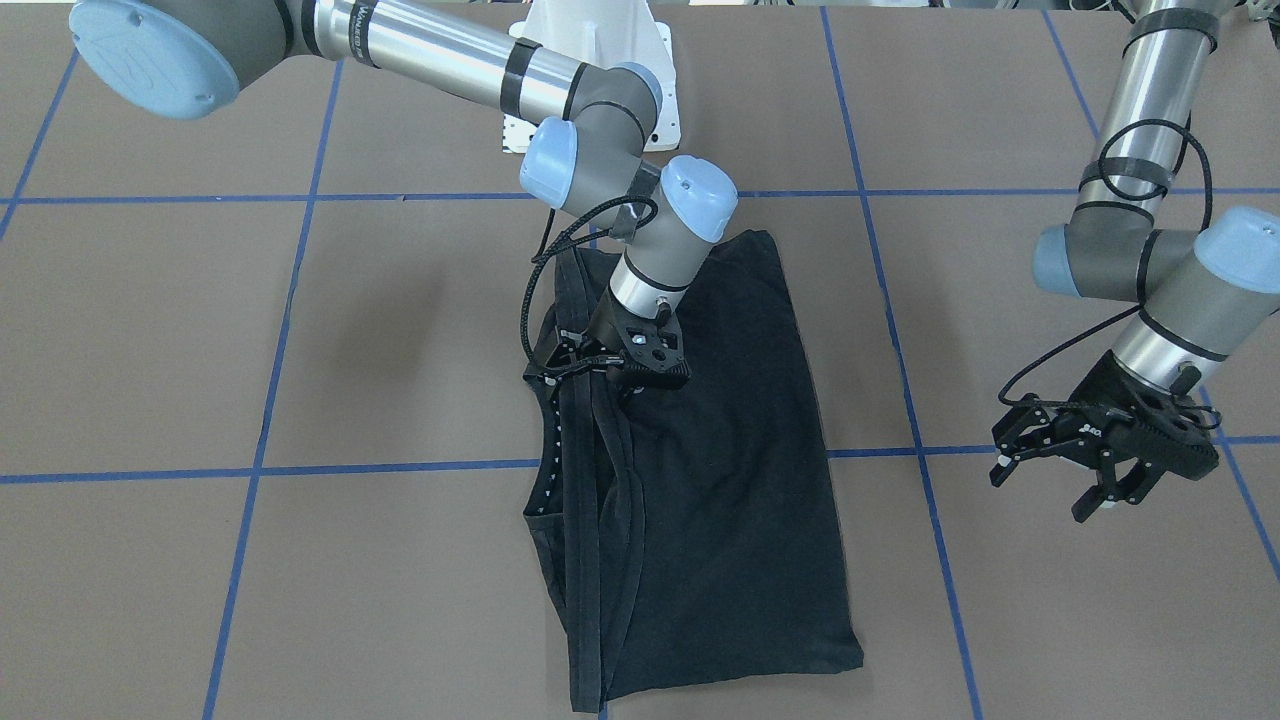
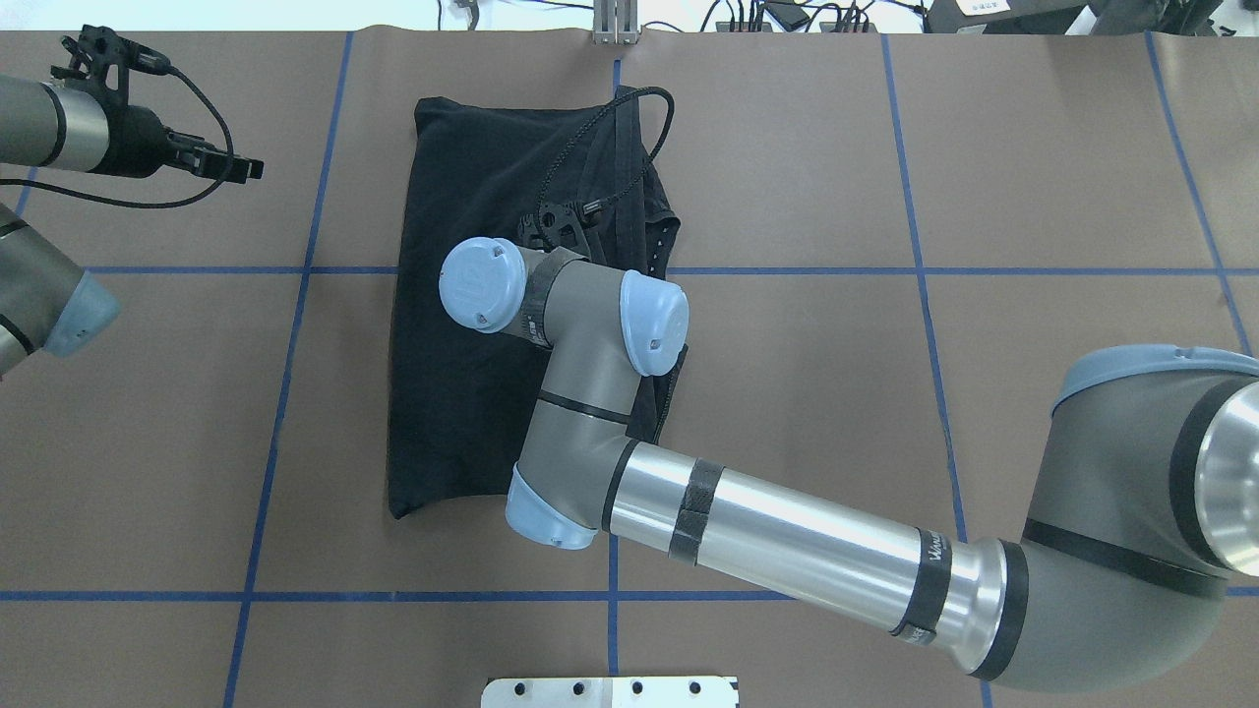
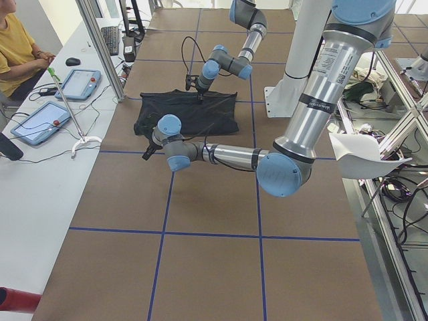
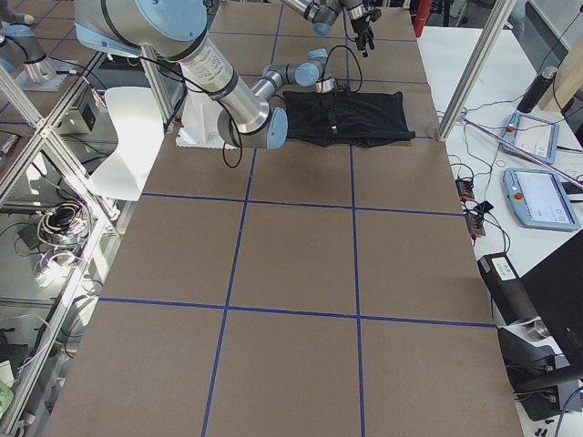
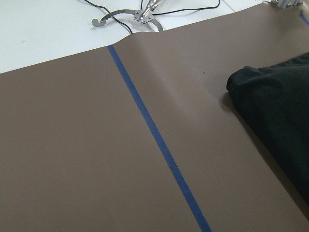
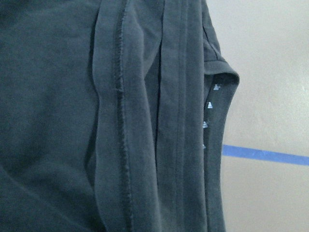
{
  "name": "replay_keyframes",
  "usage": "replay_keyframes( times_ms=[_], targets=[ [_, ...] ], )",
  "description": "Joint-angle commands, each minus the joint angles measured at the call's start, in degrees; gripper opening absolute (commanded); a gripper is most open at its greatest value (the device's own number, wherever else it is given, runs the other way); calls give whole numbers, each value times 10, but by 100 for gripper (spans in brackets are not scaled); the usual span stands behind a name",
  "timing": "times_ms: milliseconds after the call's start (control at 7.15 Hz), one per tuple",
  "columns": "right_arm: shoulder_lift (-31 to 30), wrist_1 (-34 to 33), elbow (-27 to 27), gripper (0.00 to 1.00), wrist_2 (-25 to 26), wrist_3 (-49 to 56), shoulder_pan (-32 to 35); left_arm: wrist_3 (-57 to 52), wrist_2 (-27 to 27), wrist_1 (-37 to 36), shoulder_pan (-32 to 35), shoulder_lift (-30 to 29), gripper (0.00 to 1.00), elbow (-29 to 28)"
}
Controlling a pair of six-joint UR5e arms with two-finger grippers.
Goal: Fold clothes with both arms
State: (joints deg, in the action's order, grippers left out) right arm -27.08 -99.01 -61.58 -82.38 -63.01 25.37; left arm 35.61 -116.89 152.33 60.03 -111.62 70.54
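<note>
The black T-shirt [image 1: 730, 480] lies folded lengthwise into a long panel on the brown table, with hems and sleeve edges stacked along one side; its chest graphic is hidden. Small white marks [image 6: 208, 104] run along a collar edge. My right gripper [image 1: 630, 380] hangs low over the layered edge of the shirt [image 2: 462, 177]; black on black, so I cannot tell how its jaws stand. My left gripper [image 1: 1045, 495] is open and empty above bare table, well off to the side of the shirt. The left wrist view shows one shirt corner [image 5: 280, 111].
The white pedestal base [image 1: 600, 60] stands behind the shirt. Blue tape lines [image 1: 400, 468] grid the brown tabletop. In the exterior left view a seated operator [image 3: 17, 47] and tablets [image 3: 37, 122] are beyond the left table edge, behind an aluminium post [image 3: 100, 47].
</note>
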Motion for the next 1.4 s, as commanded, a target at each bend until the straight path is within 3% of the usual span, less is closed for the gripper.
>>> replay_keyframes(
  times_ms=[0, 140, 419, 559, 979, 1258],
  targets=[
    [-6, -42, -24, 100, -3, 38, 13, 0, 0, 1, 0, 0, 100, 0],
    [-23, -81, -69, 100, -4, 59, 18, 1, 0, 1, 0, 0, 100, 0],
    [-135, -96, -204, 100, -3, 74, 22, 23, 0, 1, 0, 0, 100, 1],
    [-153, -114, -243, 100, -4, 80, 23, 24, 0, 1, 0, 0, 100, 1],
    [-102, -98, -246, 100, -8, 68, 25, 24, 0, 1, 0, 0, 100, 0],
    [-68, -34, -188, 100, -18, 27, 21, 24, 0, 1, -1, 0, 100, -1]
  ],
)
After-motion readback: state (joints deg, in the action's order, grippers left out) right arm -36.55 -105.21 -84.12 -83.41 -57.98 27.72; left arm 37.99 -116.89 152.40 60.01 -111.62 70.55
